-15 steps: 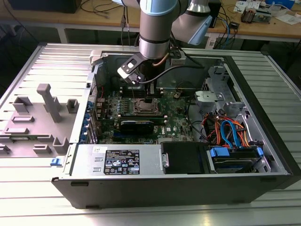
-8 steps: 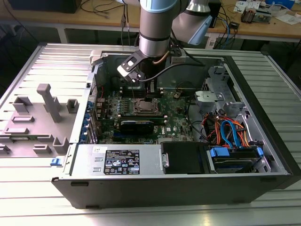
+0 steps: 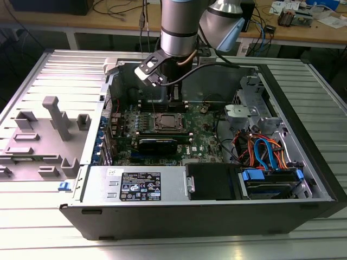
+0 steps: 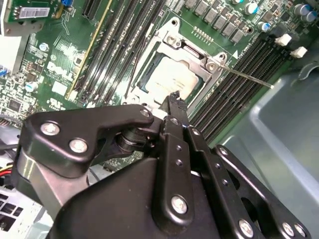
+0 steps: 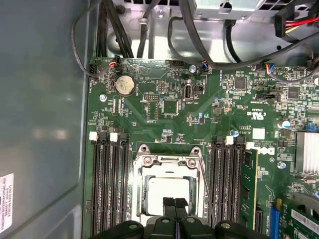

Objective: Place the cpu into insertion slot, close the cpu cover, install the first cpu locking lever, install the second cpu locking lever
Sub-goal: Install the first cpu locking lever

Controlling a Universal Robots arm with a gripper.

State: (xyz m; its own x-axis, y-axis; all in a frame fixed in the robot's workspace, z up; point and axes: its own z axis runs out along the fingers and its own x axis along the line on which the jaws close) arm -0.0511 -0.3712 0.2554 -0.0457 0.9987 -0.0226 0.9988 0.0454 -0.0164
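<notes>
The gripper (image 5: 174,203), fingers pressed together and holding nothing, is hovering at the edge of the cpu (image 5: 167,191), which is lying in the insertion slot (image 5: 142,197) beneath the lowered cpu cover (image 5: 167,160) inside an open computer case (image 3: 217,216).

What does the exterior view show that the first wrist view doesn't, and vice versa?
Exterior view: the arm reaching down into the open computer case, the power supply along the case's near edge, blue and orange cables at the exterior view's right, and a grey plastic fixture at its left.
First wrist view: the gripper, shut, in front of the chip, and a thin lever rod running alongside the cover.
Both: the cpu seated in the insertion slot, with the cpu cover down over it.
</notes>
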